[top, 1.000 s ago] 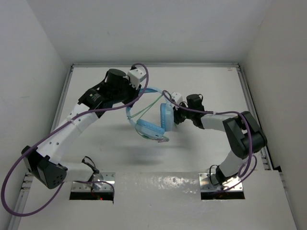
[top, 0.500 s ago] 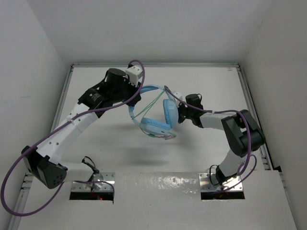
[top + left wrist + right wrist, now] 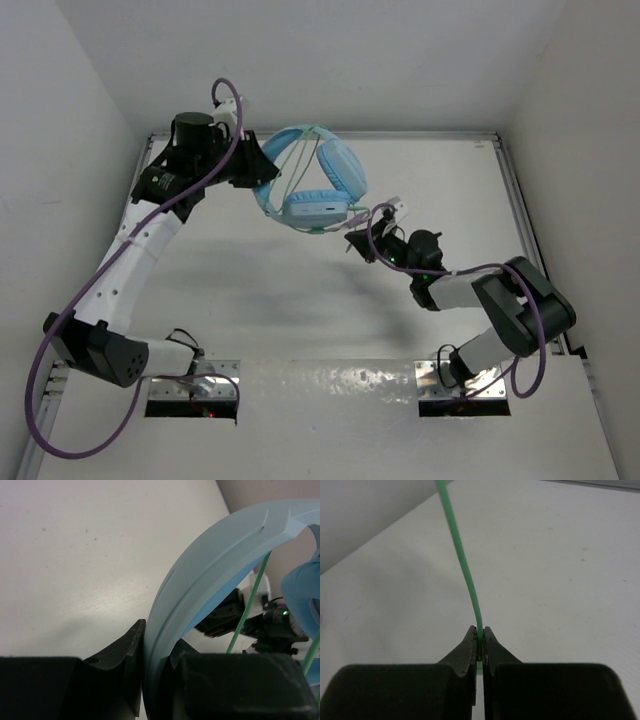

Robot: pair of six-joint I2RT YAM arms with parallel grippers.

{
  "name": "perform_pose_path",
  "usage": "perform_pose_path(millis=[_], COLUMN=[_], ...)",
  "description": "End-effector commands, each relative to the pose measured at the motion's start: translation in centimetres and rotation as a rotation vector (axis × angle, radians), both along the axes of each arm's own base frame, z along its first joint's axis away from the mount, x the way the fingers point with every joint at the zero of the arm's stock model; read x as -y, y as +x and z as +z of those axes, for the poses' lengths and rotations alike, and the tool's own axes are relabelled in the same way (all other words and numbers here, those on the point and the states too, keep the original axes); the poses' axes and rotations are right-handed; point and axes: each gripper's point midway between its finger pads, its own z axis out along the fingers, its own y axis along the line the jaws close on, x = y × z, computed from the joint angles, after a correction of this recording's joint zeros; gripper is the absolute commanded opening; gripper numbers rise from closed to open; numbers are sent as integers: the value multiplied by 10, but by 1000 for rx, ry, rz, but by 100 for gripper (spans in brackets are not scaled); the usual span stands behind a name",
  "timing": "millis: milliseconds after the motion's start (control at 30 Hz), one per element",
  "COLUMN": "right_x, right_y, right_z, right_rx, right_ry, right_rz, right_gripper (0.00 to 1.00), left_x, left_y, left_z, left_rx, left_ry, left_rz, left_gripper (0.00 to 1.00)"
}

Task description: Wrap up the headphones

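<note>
The light blue headphones [image 3: 312, 180] hang in the air over the far middle of the table, ear cups [image 3: 315, 209] down and to the right. My left gripper [image 3: 252, 170] is shut on the blue headband [image 3: 200, 585], seen close in the left wrist view. The thin pale green cord [image 3: 337, 226] runs across the headband and down from the lower cup to my right gripper [image 3: 358, 243], which is shut on the cord [image 3: 468, 580] just below and right of the headphones. The cord rises straight from the right fingertips [image 3: 470, 640].
Thick purple robot cables [image 3: 215, 160] loop along both arms. The white table [image 3: 250, 290] is walled at the left, back and right. The right arm [image 3: 470, 290] lies low across the right middle. The arm bases [image 3: 190, 385] sit at the near edge.
My left gripper has lifted the headphones up and toward the far left, swinging them round. My right gripper has moved up, now pinching the cord below the cups.
</note>
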Motion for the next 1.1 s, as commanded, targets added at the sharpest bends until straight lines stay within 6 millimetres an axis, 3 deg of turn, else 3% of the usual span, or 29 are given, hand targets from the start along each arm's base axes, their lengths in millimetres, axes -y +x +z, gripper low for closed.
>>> perform_pose_path(millis=[0, 167, 333, 367, 400, 467, 500, 567, 633, 667, 700, 767, 867, 1033, 1067], right_x=[-33, -79, -119, -128, -138, -153, -163, -177, -192, -196, -206, -216, -233, -241, -240], right_y=[-14, -33, -39, -50, -51, -65, -66, -78, -80, -88, -87, -97, -100, -104, -103], right_z=[39, 22, 6, -4, 1, -10, -2, -8, 10, 8, 24, 22, 38, 43, 52], right_rx=[169, 110, 60, 47, 56, 37, 56, 58, 92, 79, 102, 90, 101, 71, 83], right_ry=[20, -32, -130, -178, -184, -229, -228, -275, -271, -295, -279, -306, -292, -293, -289], right_rz=[56, 204, 311, 352, 368, 420, 437, 482, 507, 532, 541, 591, 630, 667, 661], right_gripper=[0, 0, 0, 0, 0, 0, 0, 0, 0, 0, 0, 0, 0, 0, 0], left_x=[17, 7, -16, -21, -27, -38, -42, -50, -65, -69, -73, -76, -80, -86, -88], left_y=[-3, 11, 28, 32, 38, 49, 56, 69, 82, 88, 92, 100, 109, 117, 116], left_z=[63, 59, 51, 51, 48, 43, 36, 21, 3, -15, -25, -45, -72, -119, -126], left_rx=[78, 57, 53, 64, 68, 87, 87, 93, 102, 80, 76, 55, 33, -17, -14], left_ry=[-200, -225, -215, -208, -196, -161, -134, -90, -15, 17, 49, 85, 128, 239, 282], left_rz=[-18, 57, 156, 174, 205, 262, 280, 326, 401, 423, 435, 447, 457, 442, 426], left_gripper=[0, 0, 0, 0, 0, 0, 0, 0, 0, 0, 0, 0, 0, 0, 0])
